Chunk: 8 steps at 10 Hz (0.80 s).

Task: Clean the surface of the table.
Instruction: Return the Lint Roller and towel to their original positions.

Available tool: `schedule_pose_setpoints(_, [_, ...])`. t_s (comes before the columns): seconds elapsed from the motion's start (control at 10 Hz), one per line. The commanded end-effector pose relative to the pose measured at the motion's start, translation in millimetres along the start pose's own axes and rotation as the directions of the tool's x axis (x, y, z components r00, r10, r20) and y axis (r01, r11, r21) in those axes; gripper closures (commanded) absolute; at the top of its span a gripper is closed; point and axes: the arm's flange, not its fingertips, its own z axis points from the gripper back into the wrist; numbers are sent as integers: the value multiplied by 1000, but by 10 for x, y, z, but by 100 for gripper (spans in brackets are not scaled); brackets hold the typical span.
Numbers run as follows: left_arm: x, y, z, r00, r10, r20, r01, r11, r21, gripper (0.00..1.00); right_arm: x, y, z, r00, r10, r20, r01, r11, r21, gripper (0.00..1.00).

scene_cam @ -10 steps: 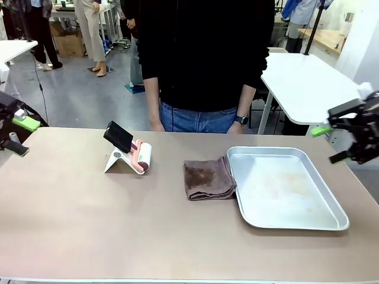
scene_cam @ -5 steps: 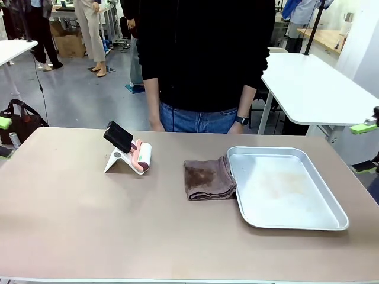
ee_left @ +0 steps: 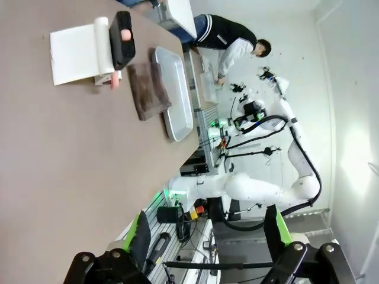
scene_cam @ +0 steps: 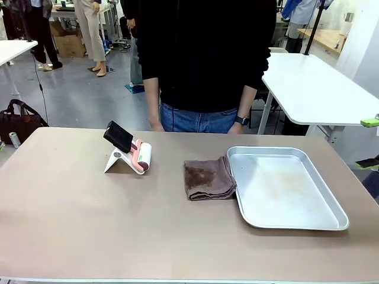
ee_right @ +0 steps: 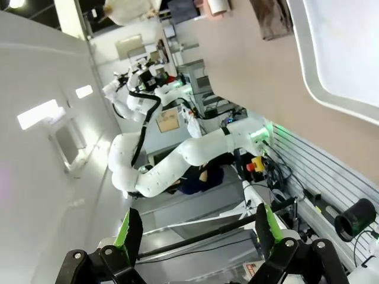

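Tan table (scene_cam: 89,225) spans lower 2/3 of front view. Lint roller on white stand (scene_cam: 131,155) upper-left of center, folded brown cloth (scene_cam: 207,178) center, touching left rim of metal tray (scene_cam: 334,223) at right. Person (scene_cam: 204,65) standing at far edge, top center.

Vs 1 s ago: both arms pulled back off the sides; right gripper (scene_cam: 370,142) now just green-tipped fingers at right frame edge. Left gripper (ee_left: 207,245) wide open, nothing held; right same, fingers spread w/ empty gap in wrist view.

Prob. wiping either finished or not begun; can't tell. No visible crumbs on tabletop.
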Motion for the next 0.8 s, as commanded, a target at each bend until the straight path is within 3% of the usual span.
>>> schedule_pose_setpoints(0.0, [-55,-45,-47,1000,-8,-17,8,1000,29,0,-65,9,-30,1000,20,3,-20,1000,-24,0])
schedule_pose_setpoints(0.7, [-55,-45,-47,1000,-8,-17,8,1000,29,0,-65,9,-30,1000,20,3,-20,1000,-24,0])
